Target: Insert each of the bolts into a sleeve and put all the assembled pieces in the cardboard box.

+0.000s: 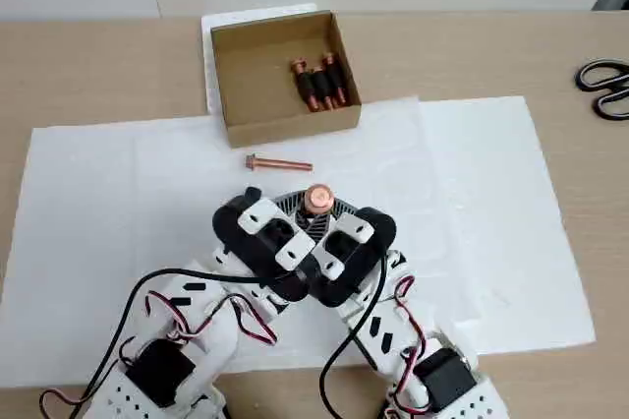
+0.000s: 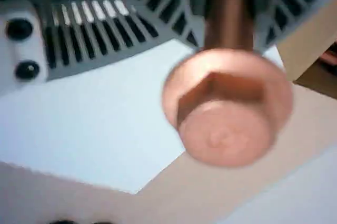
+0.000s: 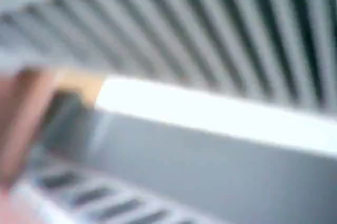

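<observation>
**Copper bolt pinched upright where the two arms meet**

The left gripper (image 2: pixel 229 8) is pressed together on a copper bolt (image 2: pixel 226 108). In the left wrist view its ribbed grey fingers (image 2: pixel 131 13) sit on either side of the shank, and the shank fills the narrow gap between them. The flanged hex head is clear of the fingers and faces that camera. Dark edges run along the shank between the fingers, but they are too blurred to tell whether they are a sleeve.

In the high view the bolt stands upright, head up, above the white paper (image 1: pixel 491 222), at the spot where both arms' tips come together. The right gripper (image 1: pixel 339 212) is just beside the bolt and close against the left one. Whether it is spread or pressed together cannot be told. The right wrist view gives only a copper blur next to a ribbed grey surface.

The cardboard box (image 1: pixel 285 129) stands open at the far edge of the paper on the wooden table (image 1: pixel 88 65). Three assembled pieces (image 1: pixel 319 83), bolts in black sleeves, lie side by side in the right-hand part of its floor. A loose bolt (image 1: pixel 279 162) lies flat on the paper between the box and the held bolt, near the box's front wall but not touching it. Black scissors (image 1: pixel 604 88) lie at the table's right edge, well apart from everything else.
</observation>
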`<state>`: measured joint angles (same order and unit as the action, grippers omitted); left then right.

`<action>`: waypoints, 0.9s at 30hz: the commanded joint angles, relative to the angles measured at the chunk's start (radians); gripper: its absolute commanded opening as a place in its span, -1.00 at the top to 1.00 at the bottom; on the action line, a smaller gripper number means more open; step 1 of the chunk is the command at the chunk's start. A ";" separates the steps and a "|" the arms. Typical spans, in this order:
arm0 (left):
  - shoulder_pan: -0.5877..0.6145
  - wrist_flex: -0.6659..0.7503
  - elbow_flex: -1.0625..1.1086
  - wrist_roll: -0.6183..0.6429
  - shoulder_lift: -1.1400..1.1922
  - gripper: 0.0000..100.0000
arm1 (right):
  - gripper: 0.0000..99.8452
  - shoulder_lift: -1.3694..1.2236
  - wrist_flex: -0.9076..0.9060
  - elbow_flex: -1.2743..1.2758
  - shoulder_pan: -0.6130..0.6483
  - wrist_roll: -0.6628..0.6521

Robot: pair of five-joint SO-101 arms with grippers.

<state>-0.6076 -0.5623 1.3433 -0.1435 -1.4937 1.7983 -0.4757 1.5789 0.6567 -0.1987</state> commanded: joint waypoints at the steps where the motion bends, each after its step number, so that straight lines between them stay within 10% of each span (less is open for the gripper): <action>1: -0.002 -0.003 0.008 0.018 -0.002 0.98 | 0.99 0.015 -0.001 -0.066 0.005 -0.008; 19: 0.040 0.048 0.025 0.038 -0.002 0.66 | 0.99 0.015 -0.001 -0.064 0.007 -0.008; 27: 0.137 0.167 -0.105 -0.012 -0.002 0.98 | 0.99 0.016 0.054 0.032 -0.170 0.017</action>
<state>-0.5201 -0.4196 1.3111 -0.1404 -1.4876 1.7983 -0.4772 1.6280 0.5738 -0.2002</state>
